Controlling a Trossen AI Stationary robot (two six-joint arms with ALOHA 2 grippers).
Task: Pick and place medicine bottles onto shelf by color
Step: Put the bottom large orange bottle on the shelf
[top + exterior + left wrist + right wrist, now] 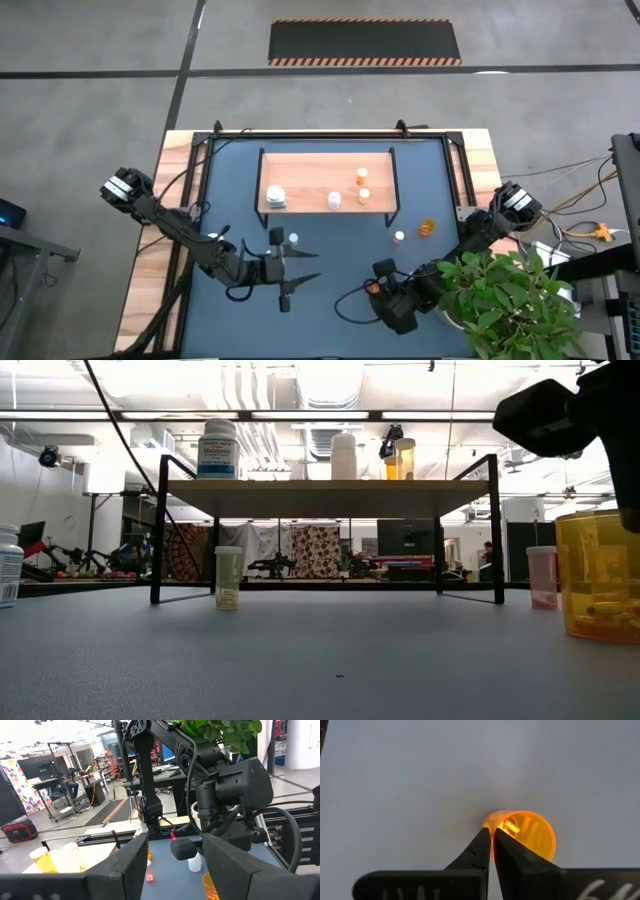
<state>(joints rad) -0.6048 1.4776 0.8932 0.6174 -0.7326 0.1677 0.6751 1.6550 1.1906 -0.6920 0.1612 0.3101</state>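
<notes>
The shelf (300, 160) stands at the table's far middle, with two white bottles (277, 197) and two orange bottles (363, 186) on its board. A white bottle (293, 240), a white-capped bottle (399, 237) and an orange bottle (428, 228) stand on the blue tabletop in front of it. My right gripper (375, 286) is at the near middle, shut on an open-topped orange bottle (527, 834). That bottle also shows large in the low view (598, 575). My left gripper (300, 266) is open and empty to its left, pointing toward the table's right. My right gripper pinches the orange bottle's rim (496, 820) on one side between its two fingertips. One tip is over the opening and the other outside the wall. The fingers come from above, pointing down. The bottle stands upright with its base on the tabletop (600, 632).
A green potted plant (510, 295) stands at the near right corner, close beside my right arm. The black shelf legs (156, 530) leave open room under the board, and a pale bottle (228, 577) stands in front of the shelf.
</notes>
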